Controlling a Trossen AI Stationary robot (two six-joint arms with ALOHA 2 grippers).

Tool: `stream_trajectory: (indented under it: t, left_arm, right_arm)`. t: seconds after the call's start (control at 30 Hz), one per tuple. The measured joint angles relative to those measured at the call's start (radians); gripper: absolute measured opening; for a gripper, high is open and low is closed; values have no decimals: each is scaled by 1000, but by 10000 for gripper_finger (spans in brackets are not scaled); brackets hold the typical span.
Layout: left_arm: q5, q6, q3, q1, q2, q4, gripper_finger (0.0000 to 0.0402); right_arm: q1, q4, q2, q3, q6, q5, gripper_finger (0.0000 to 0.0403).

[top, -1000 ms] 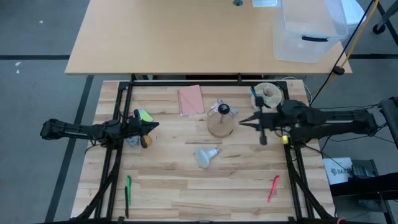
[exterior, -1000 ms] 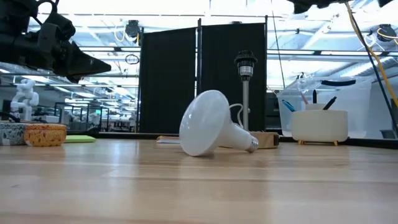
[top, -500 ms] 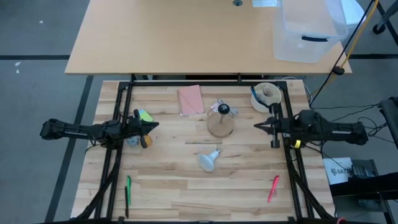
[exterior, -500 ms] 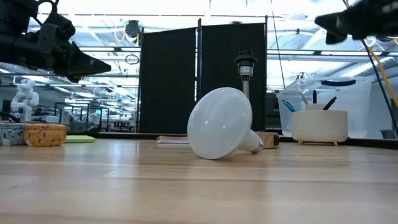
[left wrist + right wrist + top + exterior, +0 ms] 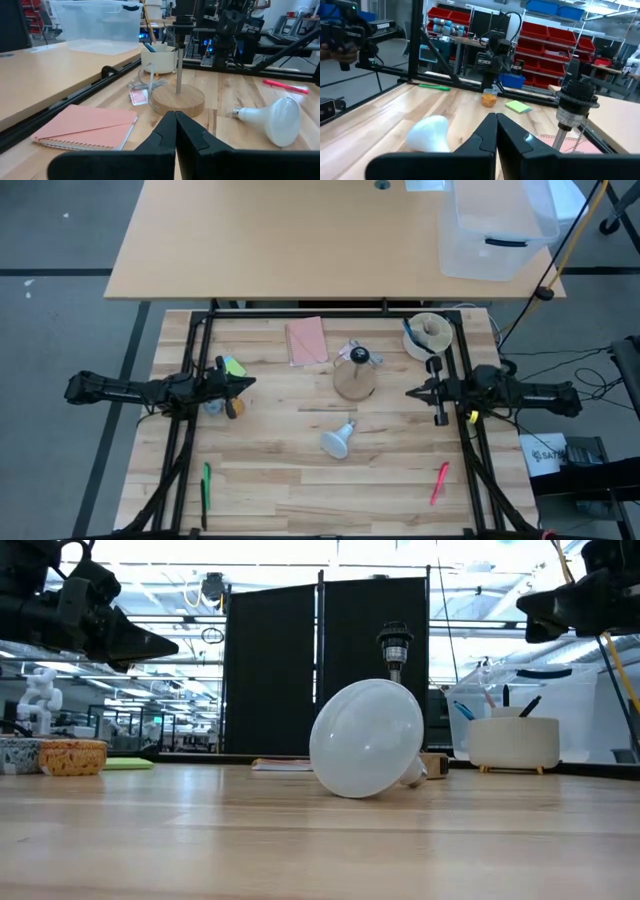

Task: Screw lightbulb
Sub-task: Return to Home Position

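Lightbulb (image 5: 337,441) lies on its side on the wooden surface (image 5: 270,480), seen from above, near the lamp stand (image 5: 354,380). Low down, its dome faces the camera. Left end effector (image 5: 175,116) shows fingers pressed together in its wrist view; right end effector (image 5: 496,118) likewise.

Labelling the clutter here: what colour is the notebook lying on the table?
Salmon pink. The notebook shows best in the left wrist view.
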Motion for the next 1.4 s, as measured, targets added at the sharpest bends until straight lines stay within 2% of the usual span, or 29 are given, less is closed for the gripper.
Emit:
stream_trajectory:
  t: [0.17, 0.37, 0.9, 1.4]
  left_arm:
    - [2, 16, 0, 0, 0, 0, 0]
    - [6, 22, 0, 0, 0, -1, 0]
    - [81, 27, 0, 0, 0, -76, 0]
    - [82, 21, 0, 0, 1, -77, 0]
  right_arm:
    - [-3, 68, 0, -60, 14, 74, 0]
    - [-4, 114, 0, -70, 30, 72, 0]
    - [-4, 83, 2, -71, 39, 56, 0]
    - [-4, 71, 2, -71, 59, 56, 0]
